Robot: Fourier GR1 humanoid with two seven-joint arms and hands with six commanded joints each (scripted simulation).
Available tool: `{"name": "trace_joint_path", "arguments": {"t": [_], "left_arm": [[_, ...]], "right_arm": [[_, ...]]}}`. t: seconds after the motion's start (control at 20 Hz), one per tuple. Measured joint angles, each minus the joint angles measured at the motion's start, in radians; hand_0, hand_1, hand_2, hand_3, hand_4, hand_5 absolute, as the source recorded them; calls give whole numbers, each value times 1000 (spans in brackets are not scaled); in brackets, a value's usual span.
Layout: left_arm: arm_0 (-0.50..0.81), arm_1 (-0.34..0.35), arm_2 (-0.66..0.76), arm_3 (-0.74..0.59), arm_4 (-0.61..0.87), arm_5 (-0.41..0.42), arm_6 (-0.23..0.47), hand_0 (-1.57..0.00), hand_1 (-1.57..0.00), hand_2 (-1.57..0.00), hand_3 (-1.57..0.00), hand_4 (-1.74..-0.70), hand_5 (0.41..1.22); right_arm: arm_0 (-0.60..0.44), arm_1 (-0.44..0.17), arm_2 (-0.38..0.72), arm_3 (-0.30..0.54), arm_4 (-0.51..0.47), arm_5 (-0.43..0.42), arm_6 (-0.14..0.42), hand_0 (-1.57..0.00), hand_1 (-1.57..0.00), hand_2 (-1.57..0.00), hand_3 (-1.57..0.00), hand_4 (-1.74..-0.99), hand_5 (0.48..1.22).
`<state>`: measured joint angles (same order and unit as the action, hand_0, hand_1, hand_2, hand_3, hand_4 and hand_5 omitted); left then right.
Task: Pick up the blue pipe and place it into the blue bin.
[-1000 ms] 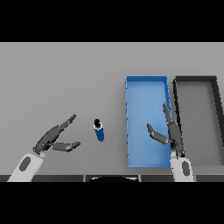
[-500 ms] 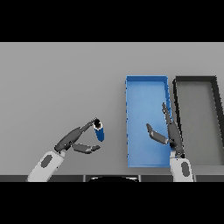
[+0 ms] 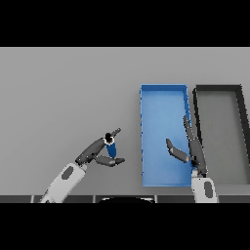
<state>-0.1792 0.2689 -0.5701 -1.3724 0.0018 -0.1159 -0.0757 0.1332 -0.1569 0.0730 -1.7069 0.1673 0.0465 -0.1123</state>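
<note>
Blue pipe point(image 3: 111, 148) on grey table point(image 3: 58, 97), left hand point(image 3: 96, 152) open around it; right hand point(image 3: 189, 149) spread over blue bin point(image 3: 163, 93).

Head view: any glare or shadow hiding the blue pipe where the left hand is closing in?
Head view: lighting is flat and even, with no glare on the grey table and no strong shadows. The blue pipe stays readable between the left hand's fingers and thumb, though its lower end is partly covered. The blue bin and the right hand show plainly.
</note>
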Motion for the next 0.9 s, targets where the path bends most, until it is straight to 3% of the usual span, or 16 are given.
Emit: {"name": "trace_joint_path", "arguments": {"t": [0.1,0.15,0.25,0.3,0.4,0.55,0.6,0.7,0.9], "left_arm": [[0,-13,0,27,9,-14,-35,1,1,1,1,-1107,463],[-3,-21,1,25,13,-14,-48,1,0,-54,-40,-1140,502],[-2,-55,19,34,52,-12,-58,-10,-156,-308,-276,-1243,613],[-4,-65,29,38,73,-18,-56,-125,-319,-485,-535,-1281,735],[6,-95,35,34,99,-10,-65,-602,-752,-865,-908,-1439,910],[20,-104,20,27,92,-17,-61,-1075,-1151,-1210,-1194,-1580,1062],[28,-99,10,15,87,-15,-72,-1174,-1235,-1282,-1270,-1553,1094],[19,-110,0,19,62,5,-69,-1317,-1356,-1386,-1378,-1513,1139],[26,-135,6,-19,27,32,-117,-1467,-1483,-1495,-1492,-1478,1188]], "right_arm": [[19,-9,0,-13,8,-1,-25,1,1,1,1,-1207,650],[11,-4,-2,-13,3,-4,-11,1,1,1,1,-1210,653],[11,-10,-4,-15,3,-3,-16,1,1,1,1,-1217,655],[13,-7,-5,-13,-3,0,-12,1,1,1,1,-1220,656],[3,-5,-5,-7,2,-4,-2,1,1,1,1,-1219,657],[7,1,-3,-9,-6,0,-17,1,1,1,1,-1233,660],[-11,0,-11,6,-13,-1,7,1,1,1,1,-1228,656],[-2,4,-1,-13,-16,7,2,1,1,1,1,-1222,646],[-6,-3,-7,-13,-24,12,16,1,1,1,1,-1219,628]]}}
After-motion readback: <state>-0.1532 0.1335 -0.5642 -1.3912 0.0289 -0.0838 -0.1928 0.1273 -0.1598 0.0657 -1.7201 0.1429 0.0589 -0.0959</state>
